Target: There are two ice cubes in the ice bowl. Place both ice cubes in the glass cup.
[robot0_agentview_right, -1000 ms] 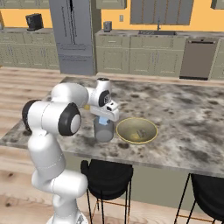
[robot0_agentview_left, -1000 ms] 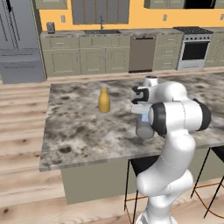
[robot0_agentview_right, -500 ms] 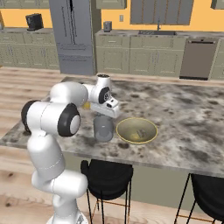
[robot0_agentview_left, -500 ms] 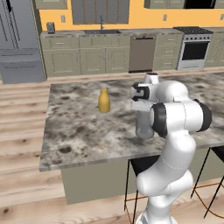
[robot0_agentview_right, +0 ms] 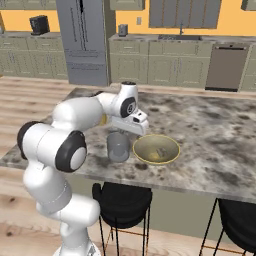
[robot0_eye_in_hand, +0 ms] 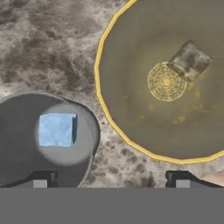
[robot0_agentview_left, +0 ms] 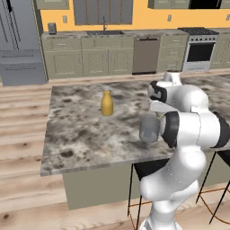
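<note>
A grey-and-brown speckled stone counter carries the ice bowl, with one ice cube lying just off its centre. Beside the bowl, close but apart, stands the glass cup, a pale blue ice cube on its bottom. The gripper hovers above, jaws spread wide and empty.

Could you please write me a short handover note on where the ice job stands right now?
Gripper: open, empty, above the counter between cup and bowl.
Glass cup: upright on the counter beside the bowl, one ice cube lying on its bottom.
Bowl: holds the second ice cube, off centre.
Done: first cube is in the cup.
Left: pick the second cube from the bowl and drop it into the cup.
</note>
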{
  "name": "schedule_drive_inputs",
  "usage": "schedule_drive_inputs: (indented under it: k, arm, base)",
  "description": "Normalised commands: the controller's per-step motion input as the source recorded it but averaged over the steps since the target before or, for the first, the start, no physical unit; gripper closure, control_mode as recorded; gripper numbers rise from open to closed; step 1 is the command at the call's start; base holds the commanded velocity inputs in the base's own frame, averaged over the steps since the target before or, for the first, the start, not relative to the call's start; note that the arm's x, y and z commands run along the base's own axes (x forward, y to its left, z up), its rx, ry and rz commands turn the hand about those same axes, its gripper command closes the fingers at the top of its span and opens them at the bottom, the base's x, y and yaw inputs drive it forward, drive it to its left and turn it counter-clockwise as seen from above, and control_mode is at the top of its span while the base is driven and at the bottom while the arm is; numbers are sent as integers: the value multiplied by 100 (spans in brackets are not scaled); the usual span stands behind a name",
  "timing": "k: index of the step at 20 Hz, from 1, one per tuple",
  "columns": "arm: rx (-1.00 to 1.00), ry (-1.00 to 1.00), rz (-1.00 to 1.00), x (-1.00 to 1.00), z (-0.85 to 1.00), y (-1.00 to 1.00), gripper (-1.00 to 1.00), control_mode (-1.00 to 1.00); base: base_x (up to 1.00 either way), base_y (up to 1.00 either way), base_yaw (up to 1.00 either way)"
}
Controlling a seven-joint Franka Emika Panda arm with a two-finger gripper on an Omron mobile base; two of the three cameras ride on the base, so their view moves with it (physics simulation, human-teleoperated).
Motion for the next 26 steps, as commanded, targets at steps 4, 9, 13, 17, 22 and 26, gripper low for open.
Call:
schedule_drive_inputs:
  k: [4, 9, 13, 17, 22, 26]
  arm:
    - [-15, -4, 6, -46, -2, -92, -100, -100]
    - [-18, 0, 1, -6, -19, -71, -100, -100]
    - [-6, 0, 0, 4, -21, -67, -100, -100]
    - [2, 0, 1, 43, -2, -54, -100, -100]
    - [6, 0, -2, 51, -2, -15, -100, -100]
    - [6, 0, -6, 44, -13, 0, -100, -100]
  base:
    - [0, 0, 0]
    - [0, 0, 0]
    - [0, 0, 0]
    - [0, 0, 0]
    - [0, 0, 0]
    - [0, 0, 0]
